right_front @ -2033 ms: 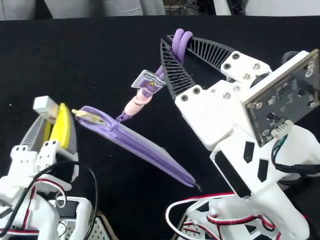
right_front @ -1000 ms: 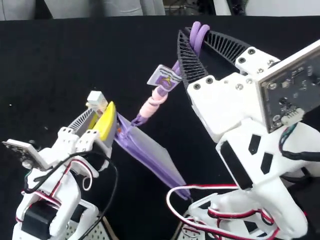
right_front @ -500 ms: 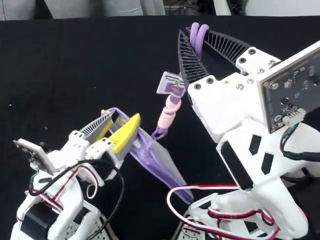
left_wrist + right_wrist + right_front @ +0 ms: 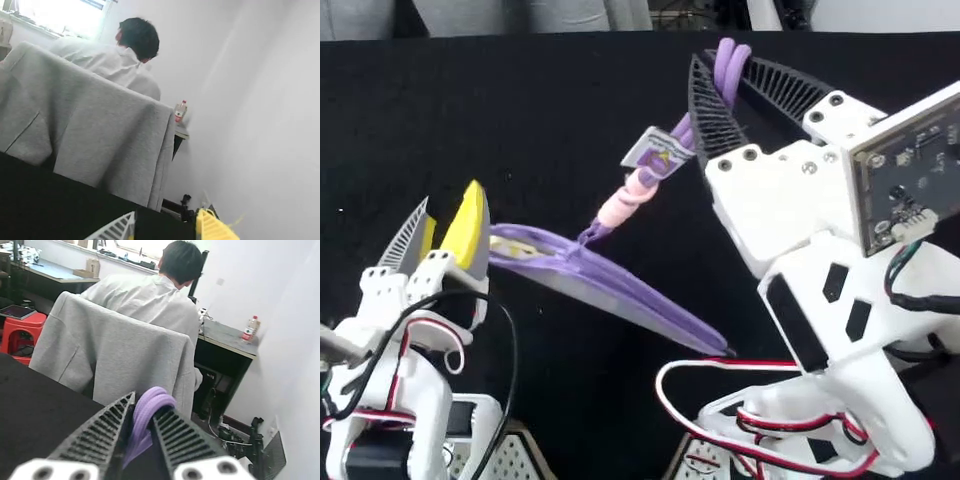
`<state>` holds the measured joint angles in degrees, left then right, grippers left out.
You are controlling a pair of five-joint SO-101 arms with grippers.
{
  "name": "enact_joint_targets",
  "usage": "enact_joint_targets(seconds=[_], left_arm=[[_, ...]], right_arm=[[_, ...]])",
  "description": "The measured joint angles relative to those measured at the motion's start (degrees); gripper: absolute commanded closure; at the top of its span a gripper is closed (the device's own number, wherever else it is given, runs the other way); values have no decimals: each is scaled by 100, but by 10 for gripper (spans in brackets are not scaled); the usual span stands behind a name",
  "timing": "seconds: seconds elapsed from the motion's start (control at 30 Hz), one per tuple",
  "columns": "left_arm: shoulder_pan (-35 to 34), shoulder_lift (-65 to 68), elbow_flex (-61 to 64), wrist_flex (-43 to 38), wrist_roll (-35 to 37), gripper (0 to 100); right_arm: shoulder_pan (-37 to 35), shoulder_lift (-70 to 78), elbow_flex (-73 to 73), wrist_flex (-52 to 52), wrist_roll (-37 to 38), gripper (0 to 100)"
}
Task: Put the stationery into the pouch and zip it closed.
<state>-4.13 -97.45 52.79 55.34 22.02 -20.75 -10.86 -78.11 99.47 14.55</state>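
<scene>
Two hands: right hand (image 4: 722, 68) tight on flat purple pouch's (image 4: 620, 290) strap (image 4: 148, 407), left hand (image 4: 447, 200) spread.

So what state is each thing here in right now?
Pouch: tilted, hanging by its strap, zip seemingly part open.
Strap: taut, its loop pinched.
Right tool: shut on the strap's loop.
Left tool: open, empty, beside the pouch's end.

Right pincer (image 4: 725, 68) raised, clamped on the strap (image 4: 149, 412); left pincer (image 4: 448, 197) low, pointing upward, jaws apart
</scene>
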Motion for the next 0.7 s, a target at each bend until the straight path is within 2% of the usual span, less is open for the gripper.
enact_joint_targets(seconds=[0.3,0.47,0.7], left_arm=[[571,0,-510,1582,0,798],[378,-9,-158,1565,0,798],[-158,0,897,607,0,802]], right_arm=[[202,0,0,0,0,988],[202,0,0,0,0,988],[202,0,0,0,0,988]])
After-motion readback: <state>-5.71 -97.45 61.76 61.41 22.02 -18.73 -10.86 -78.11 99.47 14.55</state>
